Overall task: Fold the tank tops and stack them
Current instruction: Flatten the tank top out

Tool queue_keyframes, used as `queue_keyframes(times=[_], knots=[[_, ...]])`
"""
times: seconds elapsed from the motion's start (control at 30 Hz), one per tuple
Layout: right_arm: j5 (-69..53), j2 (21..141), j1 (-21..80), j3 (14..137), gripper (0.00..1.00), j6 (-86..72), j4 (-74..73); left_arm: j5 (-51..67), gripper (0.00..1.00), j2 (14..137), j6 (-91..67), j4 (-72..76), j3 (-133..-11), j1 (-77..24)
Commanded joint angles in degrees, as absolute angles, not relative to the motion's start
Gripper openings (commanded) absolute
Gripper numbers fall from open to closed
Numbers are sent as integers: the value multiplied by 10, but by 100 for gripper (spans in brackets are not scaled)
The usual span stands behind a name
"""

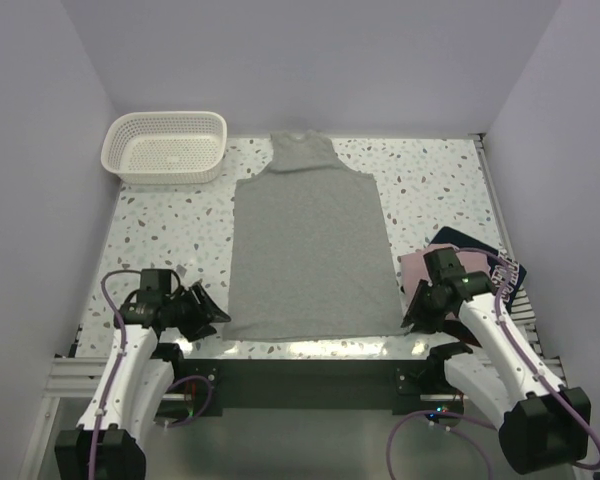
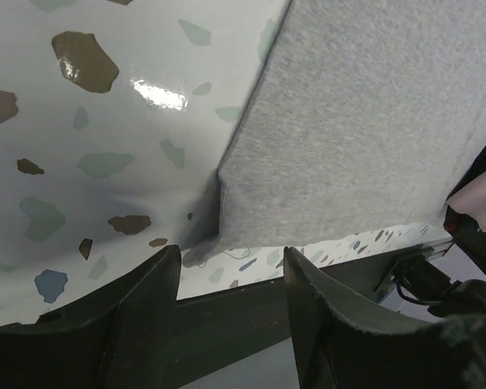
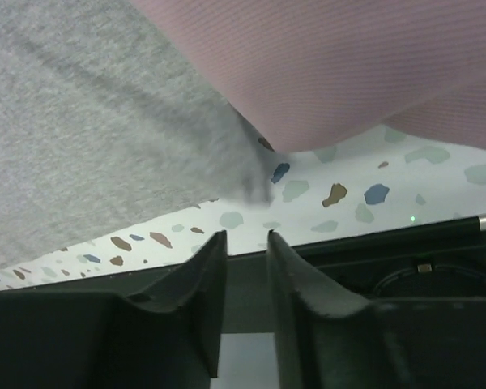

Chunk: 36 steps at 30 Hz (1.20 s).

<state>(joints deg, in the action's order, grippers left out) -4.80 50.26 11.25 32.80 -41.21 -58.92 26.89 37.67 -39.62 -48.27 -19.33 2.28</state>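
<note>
Nothing here is legible; the pale lettering on the navy tank top [image 1: 460, 237] is too small to read.

The speckled table [image 1: 430, 190] bears a grey tank top [image 1: 308, 250], white basket [image 1: 166, 173], pink top [image 1: 415, 268] and navy top [image 1: 458, 238].

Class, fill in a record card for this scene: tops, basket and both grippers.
grey tank top: spread flat mid-table, neck toward far edge
pink tank top: folded, at the right
navy tank top: beneath the pink one
basket: far left corner, empty
left gripper: open, at grey hem's left corner
right gripper: narrowly open, at grey hem's right corner
</note>
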Motion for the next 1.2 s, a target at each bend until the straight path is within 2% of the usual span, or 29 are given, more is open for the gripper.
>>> queue_keyframes(times=[0.0, 0.07, 0.17, 0.3, 0.37, 0.4, 0.43, 0.53, 0.73, 0.8, 0.9, 1.17], knots=[[-32, 496, 113, 369, 34, -403, -632, 288, 59, 373, -371, -489, -241, 12], [-21, 492, 113, 392, 44, -397, -639, 281, 59, 380, -368, -479, -260, 12], [-7, 489, 113, 432, 50, -385, -644, 270, 59, 410, -374, -430, -299, 12], [-11, 494, 133, 483, 50, -389, -610, 248, 57, 495, -394, -345, -369, 12], [-1, 514, 207, 501, 50, -420, -554, 224, 56, 555, -402, -275, -388, 12], [42, 528, 247, 504, 50, -461, -530, 221, 55, 579, -396, -248, -412, 13], [61, 565, 330, 516, 50, -479, -507, 208, 55, 630, -389, -223, -430, 12], [137, 649, 473, 573, 47, -523, -432, 173, 53, 719, -358, -229, -512, 12], [207, 915, 669, 780, 42, -531, -385, 80, 54, 719, -316, -312, -654, 19], [200, 990, 695, 821, 36, -532, -370, 38, 55, 715, -325, -336, -698, 25], [186, 1068, 736, 892, 33, -534, -365, 30, 55, 700, -342, -342, -726, 36], [176, 1183, 802, 993, 28, -552, -374, 59, 55, 701, -360, -359, -783, 40]])
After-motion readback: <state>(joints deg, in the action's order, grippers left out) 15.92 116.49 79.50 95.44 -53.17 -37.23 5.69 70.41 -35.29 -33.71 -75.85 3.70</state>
